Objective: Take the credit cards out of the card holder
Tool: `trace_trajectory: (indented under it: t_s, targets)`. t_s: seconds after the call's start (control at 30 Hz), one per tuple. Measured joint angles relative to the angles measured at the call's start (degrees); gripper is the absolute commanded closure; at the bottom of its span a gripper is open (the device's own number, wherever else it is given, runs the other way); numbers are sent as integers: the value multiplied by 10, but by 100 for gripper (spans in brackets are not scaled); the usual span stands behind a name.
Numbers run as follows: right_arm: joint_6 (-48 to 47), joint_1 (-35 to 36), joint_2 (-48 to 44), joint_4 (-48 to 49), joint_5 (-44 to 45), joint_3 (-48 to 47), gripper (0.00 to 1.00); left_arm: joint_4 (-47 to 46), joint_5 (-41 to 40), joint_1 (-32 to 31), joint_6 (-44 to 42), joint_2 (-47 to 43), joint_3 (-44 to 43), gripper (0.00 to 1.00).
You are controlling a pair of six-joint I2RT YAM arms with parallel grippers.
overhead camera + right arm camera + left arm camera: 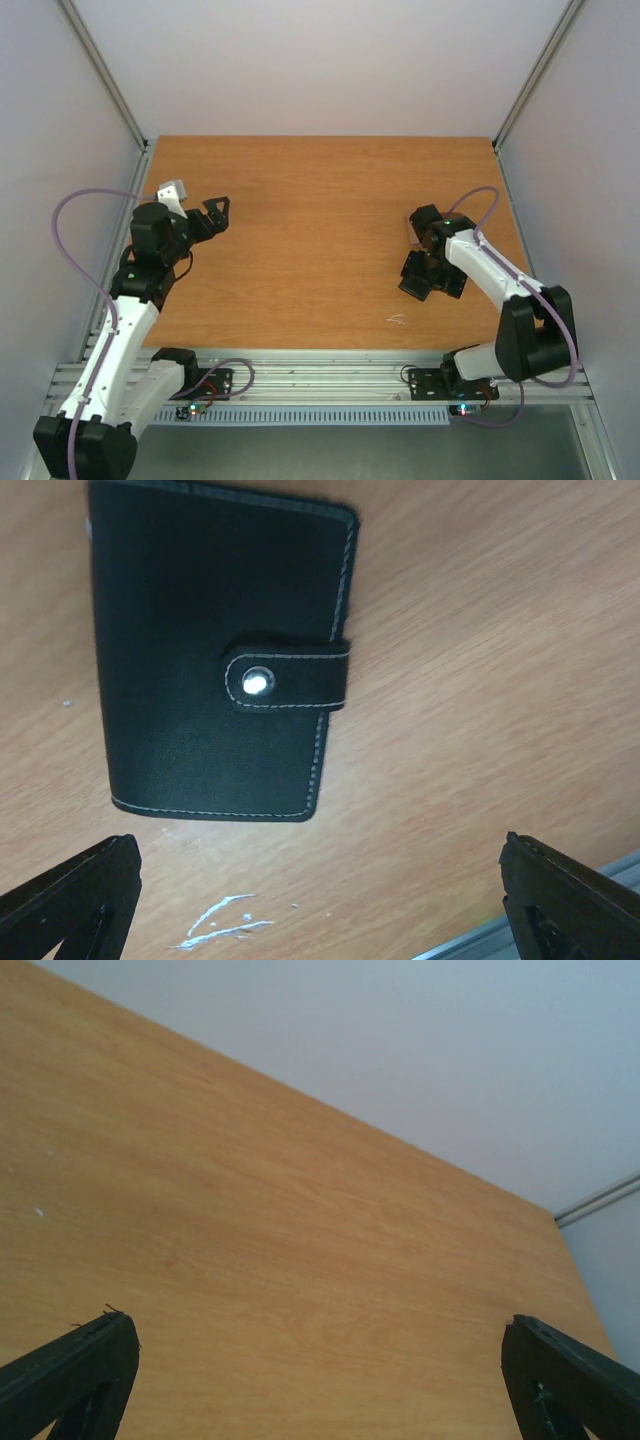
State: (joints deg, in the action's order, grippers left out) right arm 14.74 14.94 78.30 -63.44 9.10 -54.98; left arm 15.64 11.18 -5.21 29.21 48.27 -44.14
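Overhead view of a brown wood-grain table [320,200] with 2 white and black robot arms mounted at the bottom of the frame.

The right wrist view looks straight down on a small, flat, black leather-look card holder [200,650] with pale stitching, lying in the upper left of that frame. It is folded closed. A short black strap [290,670] wraps over its right edge and is fastened by 1 round silver stud [256,683]. No credit cards show. A few white scratch marks [220,920] sit on the wood just below it.

The right gripper [318,855] hangs above the holder with its 2 black fingers spread wide, holding nothing. In the overhead view it hides the holder, right of centre.

The left gripper [318,1330] is spread just as wide and empty, over bare wood at the left of the overhead frame, well apart from the holder.

The holder looks light, thin and slightly soft, likely to slide when pushed. It lies flat, so its edges give little to pinch. The strap's free end is probably the best first hold, with the cover pinned down.
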Motion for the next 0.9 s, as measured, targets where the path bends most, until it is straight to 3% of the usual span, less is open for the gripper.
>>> trace_trajectory:
  t_s: [0.4, 0.9]
  targets:
    - [38, 3, 111, 87, -50, 33, 2, 20, 2, -18, 1, 0, 1, 1]
    - [63, 1, 143, 114, -48, 9, 1, 31, 0, -23, -14, 0, 1, 1]
